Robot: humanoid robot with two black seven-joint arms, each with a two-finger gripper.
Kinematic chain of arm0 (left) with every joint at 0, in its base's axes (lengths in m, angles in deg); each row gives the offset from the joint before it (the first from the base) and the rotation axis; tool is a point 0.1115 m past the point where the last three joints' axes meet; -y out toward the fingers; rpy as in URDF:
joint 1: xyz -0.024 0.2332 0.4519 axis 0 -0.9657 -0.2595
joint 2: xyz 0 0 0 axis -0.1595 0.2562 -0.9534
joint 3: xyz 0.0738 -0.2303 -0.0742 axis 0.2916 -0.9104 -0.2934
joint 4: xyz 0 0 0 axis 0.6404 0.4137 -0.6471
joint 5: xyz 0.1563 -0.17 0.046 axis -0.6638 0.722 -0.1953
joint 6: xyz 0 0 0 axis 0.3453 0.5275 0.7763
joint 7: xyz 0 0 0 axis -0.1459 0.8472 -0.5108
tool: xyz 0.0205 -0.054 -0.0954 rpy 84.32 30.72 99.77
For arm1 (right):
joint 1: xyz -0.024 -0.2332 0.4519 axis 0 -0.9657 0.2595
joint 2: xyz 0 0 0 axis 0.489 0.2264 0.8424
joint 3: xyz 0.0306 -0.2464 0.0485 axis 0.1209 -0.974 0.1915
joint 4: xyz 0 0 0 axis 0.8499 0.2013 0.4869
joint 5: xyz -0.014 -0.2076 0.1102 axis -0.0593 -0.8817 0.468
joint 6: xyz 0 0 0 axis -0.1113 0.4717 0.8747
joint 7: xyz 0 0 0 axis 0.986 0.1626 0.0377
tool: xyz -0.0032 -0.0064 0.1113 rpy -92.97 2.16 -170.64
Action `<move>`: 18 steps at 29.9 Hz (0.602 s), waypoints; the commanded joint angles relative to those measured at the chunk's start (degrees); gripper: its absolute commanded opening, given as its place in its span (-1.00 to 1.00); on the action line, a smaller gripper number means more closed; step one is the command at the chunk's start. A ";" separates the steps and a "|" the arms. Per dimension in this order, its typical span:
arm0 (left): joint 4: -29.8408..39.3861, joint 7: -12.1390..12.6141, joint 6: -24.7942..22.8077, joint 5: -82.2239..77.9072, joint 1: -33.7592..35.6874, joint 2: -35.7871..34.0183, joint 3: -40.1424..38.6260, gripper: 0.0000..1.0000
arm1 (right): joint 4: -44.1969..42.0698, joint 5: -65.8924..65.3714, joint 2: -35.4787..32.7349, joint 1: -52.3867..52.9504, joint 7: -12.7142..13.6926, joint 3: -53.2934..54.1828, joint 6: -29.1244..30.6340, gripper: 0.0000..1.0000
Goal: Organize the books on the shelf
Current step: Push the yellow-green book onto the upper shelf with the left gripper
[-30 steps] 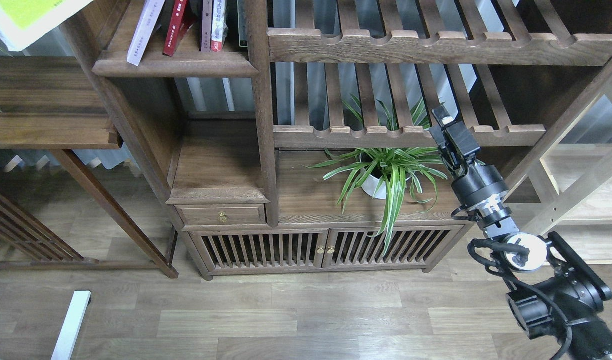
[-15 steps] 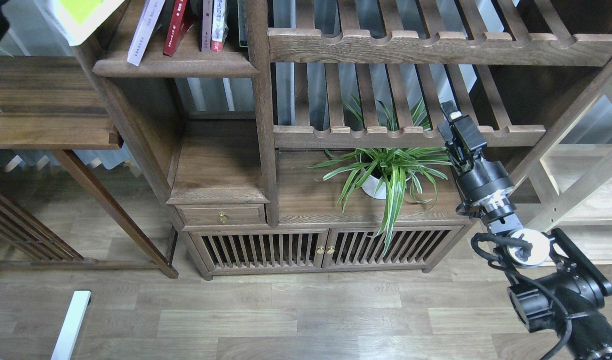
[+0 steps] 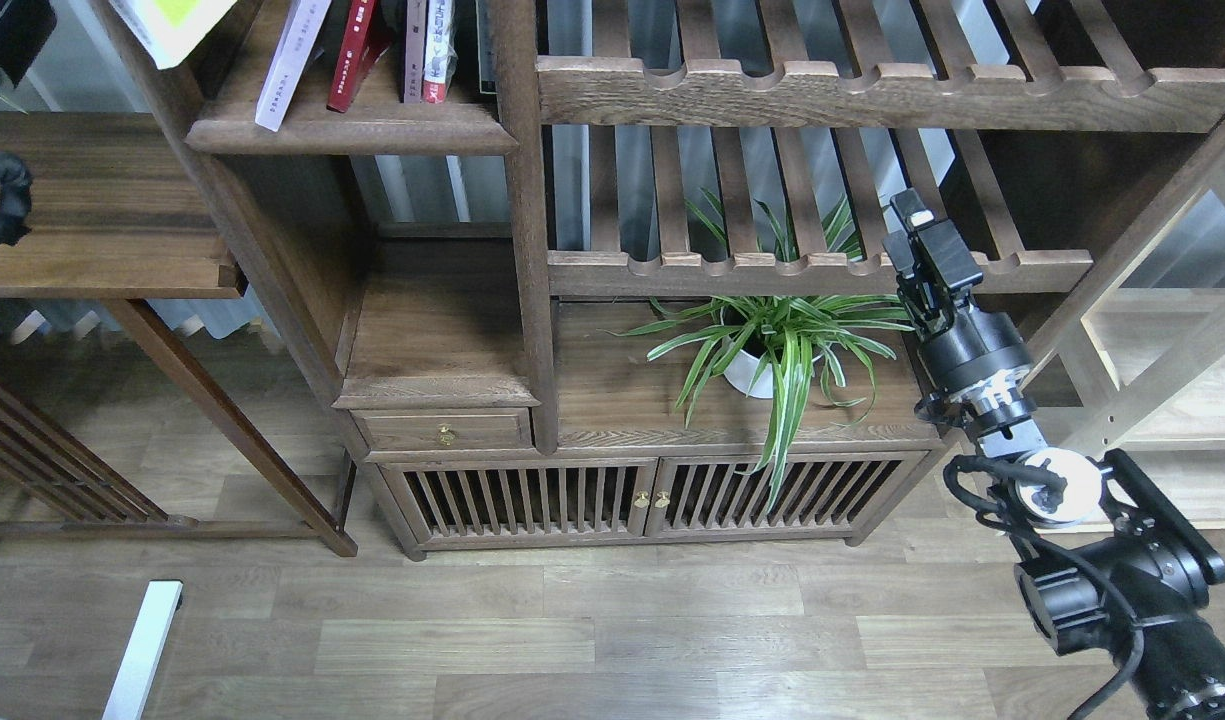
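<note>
Head view: red book [image 3: 354, 55] leans beside pale book [image 3: 290, 62].

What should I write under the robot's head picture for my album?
Right pincer hovers beside a green spider plant while books lean on the dark-brown wooden shelf.

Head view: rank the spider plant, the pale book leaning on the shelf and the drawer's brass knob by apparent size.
1. spider plant, largest by far.
2. pale book, partly cropped at the top, so its full size is unsure.
3. brass knob, smallest.
</note>
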 commanded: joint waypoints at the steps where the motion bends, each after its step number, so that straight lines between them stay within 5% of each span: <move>1: -1.59 0.02 0.37 -0.59 2.97 1.31 2.18 -0.94 | 0.01 0.31 -0.22 -0.09 -0.01 0.18 0.00 0.67; 18: -8.09 0.81 1.25 -0.67 8.77 1.39 6.57 -0.93 | 0.36 0.75 -0.22 -0.45 -0.01 2.90 0.00 0.66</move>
